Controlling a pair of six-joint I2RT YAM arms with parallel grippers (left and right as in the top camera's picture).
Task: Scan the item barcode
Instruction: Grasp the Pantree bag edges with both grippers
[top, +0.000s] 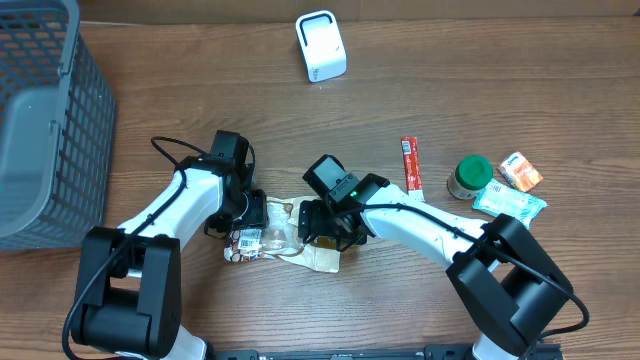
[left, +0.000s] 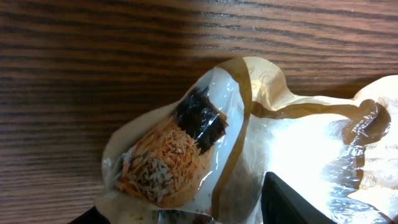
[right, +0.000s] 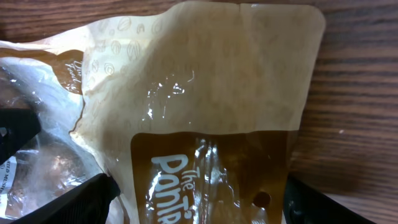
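A clear and tan food bag (top: 285, 240) lies flat on the wooden table, with a white printed label (top: 247, 240) at its left end. My left gripper (top: 250, 215) is down over that end. In the left wrist view its dark fingers (left: 292, 202) stand either side of the orange shredded food (left: 165, 162), with a gap still showing. My right gripper (top: 325, 225) is open and straddles the brown header of the bag (right: 211, 168), its left finger over the bag and its right finger at the bag's right edge. The white scanner (top: 320, 45) stands at the back of the table.
A grey mesh basket (top: 40, 120) fills the left side. To the right lie a red stick pack (top: 410, 165), a green-lidded jar (top: 470, 177), an orange packet (top: 521, 171) and a pale wipes packet (top: 508, 203).
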